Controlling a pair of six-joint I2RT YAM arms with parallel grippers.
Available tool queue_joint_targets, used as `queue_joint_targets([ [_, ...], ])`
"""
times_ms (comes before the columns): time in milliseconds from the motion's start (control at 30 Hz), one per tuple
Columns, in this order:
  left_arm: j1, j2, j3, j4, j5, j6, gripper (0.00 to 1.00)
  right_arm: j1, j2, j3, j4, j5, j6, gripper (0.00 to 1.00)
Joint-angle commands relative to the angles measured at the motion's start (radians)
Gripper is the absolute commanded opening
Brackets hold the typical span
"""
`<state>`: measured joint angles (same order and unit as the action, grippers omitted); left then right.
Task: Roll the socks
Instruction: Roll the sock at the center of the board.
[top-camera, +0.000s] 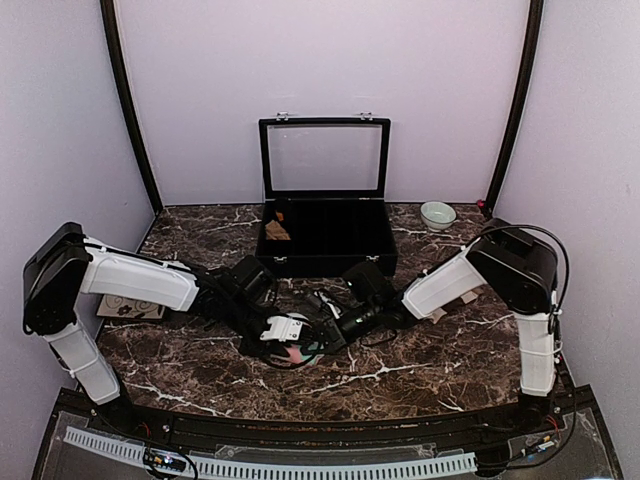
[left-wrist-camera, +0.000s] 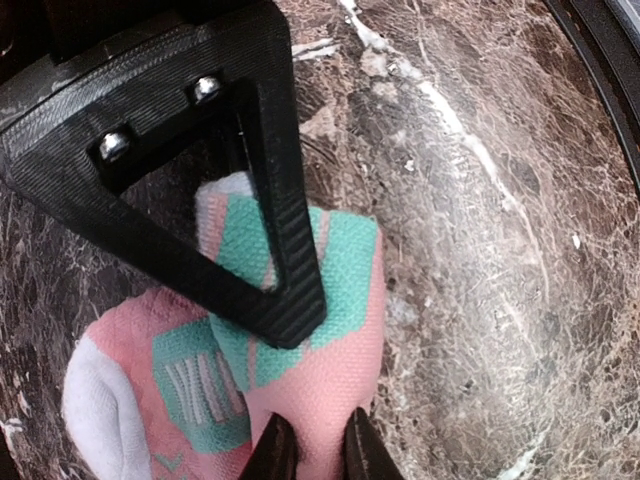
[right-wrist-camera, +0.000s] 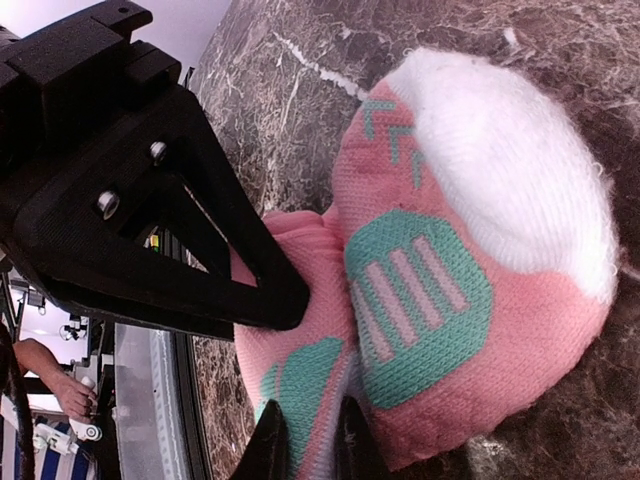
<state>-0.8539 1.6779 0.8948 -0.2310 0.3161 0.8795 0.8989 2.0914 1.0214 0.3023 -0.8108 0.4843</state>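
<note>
Left arm (top-camera: 140, 282) and right arm (top-camera: 440, 285) reach inward, jaws clamped on pink sock (left-wrist-camera: 330, 390).

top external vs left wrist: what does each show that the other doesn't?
Only top external: the open black case at the back, a tan bundle in it, a small bowl and the right arm reaching in. Only left wrist: the left tool closed on a fold of the pink sock, its mint-green patches clear. Both: that sock lying on the marble table.
</note>
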Motion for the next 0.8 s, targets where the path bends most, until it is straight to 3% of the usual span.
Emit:
queue_joint_targets([
  [0, 0.003, 0.085, -0.024, -0.035, -0.101, 0.003, 0.09, 0.003, 0.073, -0.093, -0.264, 0.104, 0.009, 0.03],
  [67, 0.004, 0.094, -0.023, -0.046, -0.096, -0.001, 0.11, 0.003, 0.066, -0.097, -0.249, 0.103, 0.008, 0.07],
  [333, 0.087, 0.201, 0.1, -0.246, 0.073, -0.043, 0.13, 0.0, -0.047, -0.168, -0.162, 0.178, -0.067, 0.42],
  [400, 0.113, 0.23, 0.131, -0.292, 0.113, -0.045, 0.15, 0.001, -0.098, -0.206, -0.119, 0.214, -0.09, 0.62],
  [433, 0.121, 0.247, 0.149, -0.316, 0.124, -0.047, 0.15, 0.0, -0.12, -0.225, -0.099, 0.223, -0.103, 0.92],
  [467, 0.126, 0.26, 0.167, -0.334, 0.135, -0.05, 0.15, 0.0, -0.144, -0.249, -0.064, 0.237, -0.11, 0.99],
  [633, 0.137, 0.318, 0.22, -0.426, 0.213, -0.052, 0.16, 0.003, -0.282, -0.369, 0.027, 0.391, -0.184, 0.99],
  [767, 0.149, 0.355, 0.251, -0.47, 0.238, -0.052, 0.16, 0.028, -0.437, -0.473, 0.073, 0.617, -0.232, 0.99],
])
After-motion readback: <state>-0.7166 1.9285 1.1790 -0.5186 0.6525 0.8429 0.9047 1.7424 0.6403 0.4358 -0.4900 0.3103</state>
